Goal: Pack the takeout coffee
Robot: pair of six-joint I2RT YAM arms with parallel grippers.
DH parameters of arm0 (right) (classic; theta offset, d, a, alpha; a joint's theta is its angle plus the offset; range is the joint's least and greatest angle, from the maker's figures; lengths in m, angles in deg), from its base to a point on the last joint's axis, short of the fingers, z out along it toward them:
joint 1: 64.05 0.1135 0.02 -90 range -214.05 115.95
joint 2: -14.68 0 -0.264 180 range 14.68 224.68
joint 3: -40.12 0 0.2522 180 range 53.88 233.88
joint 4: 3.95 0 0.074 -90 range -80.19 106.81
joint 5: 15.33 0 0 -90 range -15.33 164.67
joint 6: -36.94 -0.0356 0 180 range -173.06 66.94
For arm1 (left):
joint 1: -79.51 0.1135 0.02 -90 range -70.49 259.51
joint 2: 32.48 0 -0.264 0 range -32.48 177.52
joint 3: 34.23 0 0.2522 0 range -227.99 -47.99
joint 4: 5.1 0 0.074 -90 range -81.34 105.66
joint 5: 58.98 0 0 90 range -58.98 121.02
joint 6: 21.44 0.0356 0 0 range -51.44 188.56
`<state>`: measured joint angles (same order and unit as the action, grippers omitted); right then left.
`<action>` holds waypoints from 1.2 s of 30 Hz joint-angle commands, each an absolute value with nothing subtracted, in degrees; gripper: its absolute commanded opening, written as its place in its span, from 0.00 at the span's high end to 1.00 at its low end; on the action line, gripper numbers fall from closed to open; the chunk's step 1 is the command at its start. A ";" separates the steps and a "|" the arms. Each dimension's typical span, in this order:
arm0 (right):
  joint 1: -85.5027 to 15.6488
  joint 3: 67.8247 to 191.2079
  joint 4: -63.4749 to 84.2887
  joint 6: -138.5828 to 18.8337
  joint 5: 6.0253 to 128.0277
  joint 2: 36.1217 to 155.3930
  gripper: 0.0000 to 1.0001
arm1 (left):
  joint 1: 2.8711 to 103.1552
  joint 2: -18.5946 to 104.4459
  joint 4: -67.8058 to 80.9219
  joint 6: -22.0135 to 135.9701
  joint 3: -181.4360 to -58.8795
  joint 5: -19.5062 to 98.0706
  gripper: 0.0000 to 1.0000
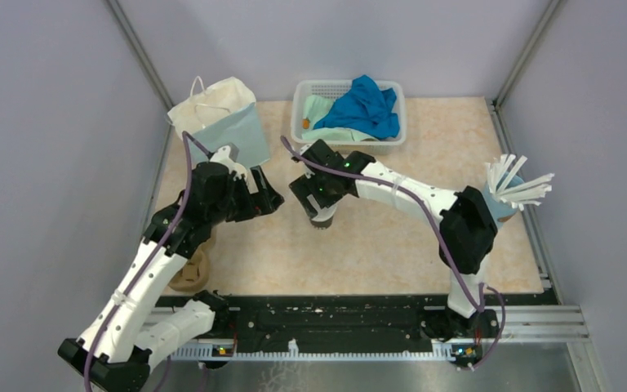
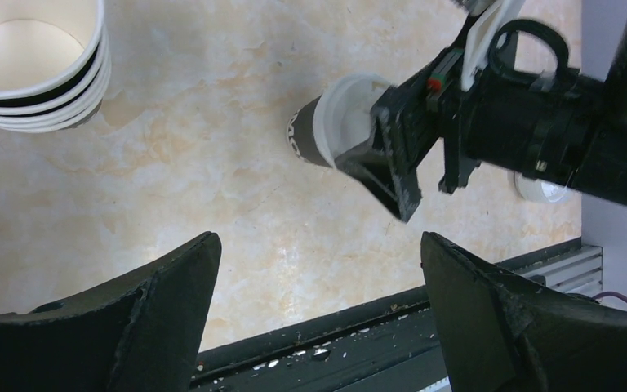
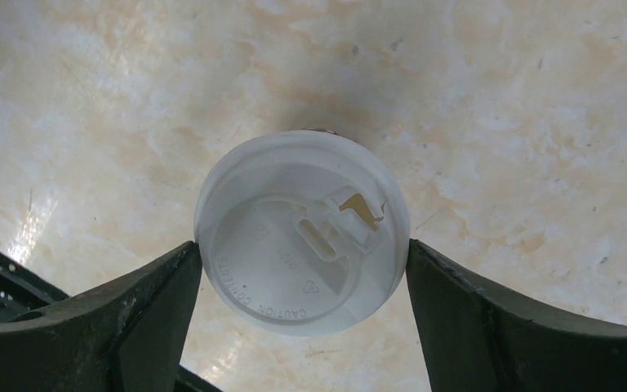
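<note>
A takeout coffee cup (image 1: 323, 220) with a white lid stands mid-table. In the right wrist view its lid (image 3: 271, 269) sits between my right gripper's (image 3: 304, 253) two fingers, which touch its rim on both sides. The left wrist view shows the same cup (image 2: 322, 131), black band and lid, with the right gripper's fingers (image 2: 392, 167) around it. My left gripper (image 2: 318, 245) is open and empty, hovering over bare table to the cup's left; in the top view it (image 1: 265, 196) points at the cup. A stack of open, lidless cups (image 2: 37, 69) stands nearby.
A paper bag (image 1: 220, 118) stands at the back left. A white basket (image 1: 306, 102) with blue cloth is at the back centre. A light blue cup of white sticks (image 1: 510, 192) is at the right. A brown pulp tray (image 1: 189, 273) lies under the left arm.
</note>
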<state>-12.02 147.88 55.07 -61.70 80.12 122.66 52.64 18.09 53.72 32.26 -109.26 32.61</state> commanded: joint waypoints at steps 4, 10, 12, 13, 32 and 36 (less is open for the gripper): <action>-25.31 142.90 49.78 -64.01 81.92 122.15 0.12 | 52.66 19.92 51.90 33.26 -111.59 33.89 0.02; -36.98 145.23 49.50 -64.79 80.45 125.83 0.12 | 52.62 21.73 51.07 33.77 -112.22 36.14 0.02; -39.85 146.90 51.05 -65.11 80.61 127.18 0.12 | 52.69 22.21 50.86 33.99 -112.46 36.86 0.02; -40.93 147.18 51.46 -65.38 80.38 127.51 0.11 | 52.63 22.55 50.78 34.16 -112.64 37.04 0.02; -43.96 161.77 59.66 -66.68 73.20 125.69 0.01 | 52.65 26.50 51.23 36.27 -118.74 37.24 0.02; -44.02 166.07 63.09 -66.32 73.99 125.33 0.01 | 52.66 30.03 56.79 37.34 -125.58 32.90 0.02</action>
<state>-43.56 160.55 59.00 -66.36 73.43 126.73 52.64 27.33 53.85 35.39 -118.07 37.13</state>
